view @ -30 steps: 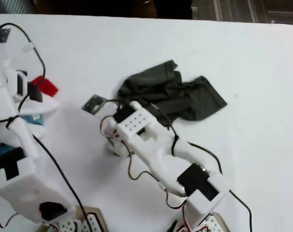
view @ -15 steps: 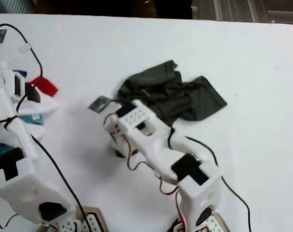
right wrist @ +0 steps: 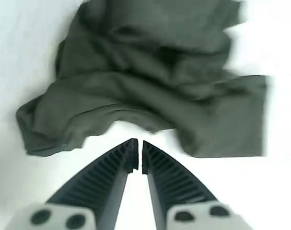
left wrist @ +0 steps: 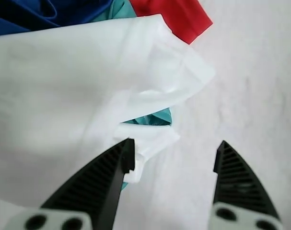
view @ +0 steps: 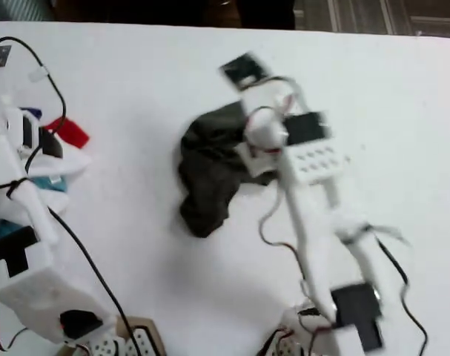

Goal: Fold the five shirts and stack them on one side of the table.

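White table (view: 121,74), crumpled dark shirt (view: 206,178) midway, folded shirts (left wrist: 64,86) by left tool (left wrist: 176,148)

Right arm (view: 317,159) stretched far fwd, right gripper (right wrist: 139,143) pinched closed; left gripper (left wrist: 176,146) w/ fingers spread wide apart.

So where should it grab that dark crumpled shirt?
Likely the dark shirt by its flat edge nearest the right hand, coming from the bare table side; that edge lies thin, while the middle is bunched in folds.
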